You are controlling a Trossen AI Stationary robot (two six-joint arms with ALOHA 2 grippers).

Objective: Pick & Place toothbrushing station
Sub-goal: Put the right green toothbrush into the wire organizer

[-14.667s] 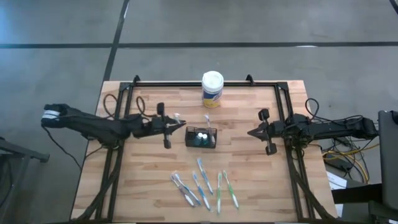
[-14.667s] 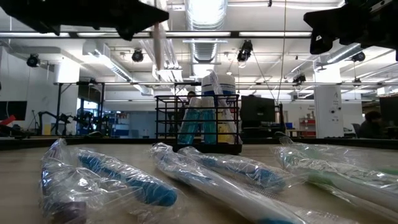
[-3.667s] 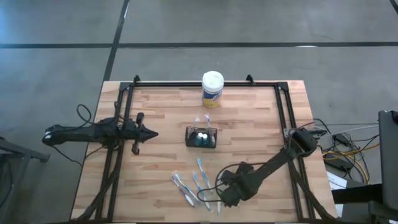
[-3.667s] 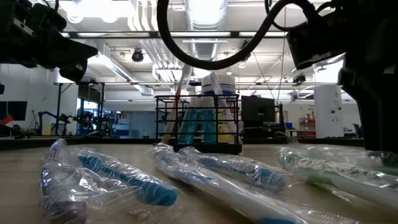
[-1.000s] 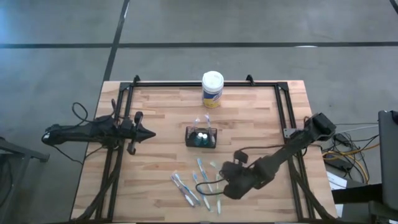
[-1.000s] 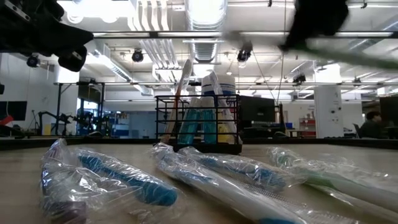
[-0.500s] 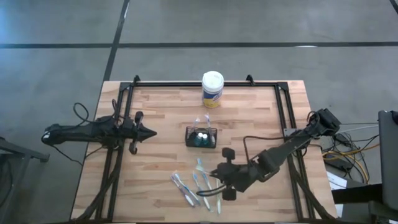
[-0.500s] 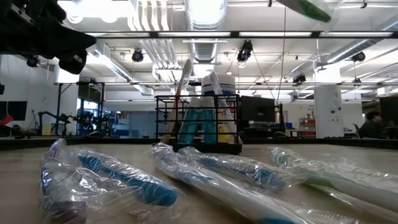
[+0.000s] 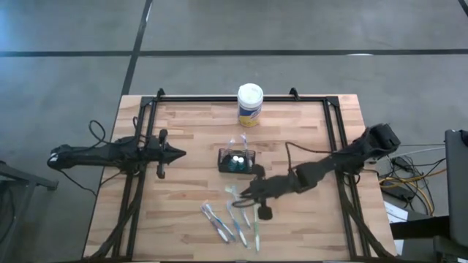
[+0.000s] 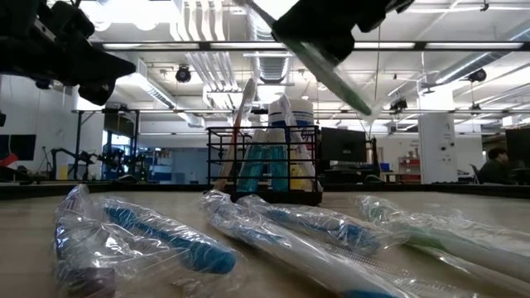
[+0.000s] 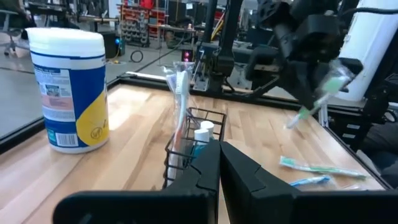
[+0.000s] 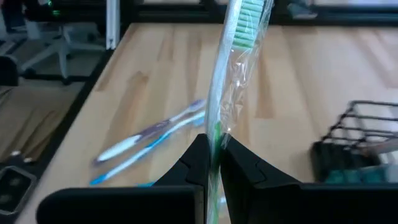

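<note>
The caddy (image 9: 237,161) sits mid-worktop (image 9: 190,212), just beyond our right pincer (image 9: 245,193), which is clenched on a wrapped green brush (image 12: 231,68) held steeply, bristles up. It must tip handle-down over the caddy. Our left pincer (image 9: 178,154) waits clenched, well apart.

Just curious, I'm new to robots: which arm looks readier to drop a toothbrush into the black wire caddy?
The right gripper: it is shut on a wrapped green toothbrush beside the black wire-mesh caddy. The left gripper is shut, holding nothing.
</note>
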